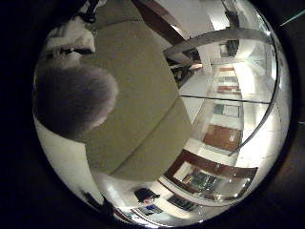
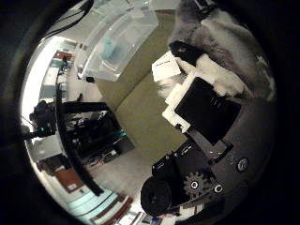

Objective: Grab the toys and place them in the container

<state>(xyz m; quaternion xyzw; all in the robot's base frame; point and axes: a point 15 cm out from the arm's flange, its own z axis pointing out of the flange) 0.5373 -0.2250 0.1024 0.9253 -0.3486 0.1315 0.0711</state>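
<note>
A grey and white plush toy [image 2: 234, 37] sits close against my palm, and its white tag [image 2: 166, 68] hangs beside it. The white and black fingers of my hand [image 2: 201, 110] curl round the toy. Its fuzzy grey body [image 1: 71, 100] also fills one side of the little finger side view, held above the olive-green table [image 1: 143, 95]. A clear plastic container [image 2: 117, 42] stands on the same table, some way off from the toy, with a pale teal thing inside it.
The table edge [image 1: 157, 157] drops to a pale floor. Beyond the table stand dark shelving and equipment [image 2: 89, 131], and room walls with brown panels [image 1: 221, 138].
</note>
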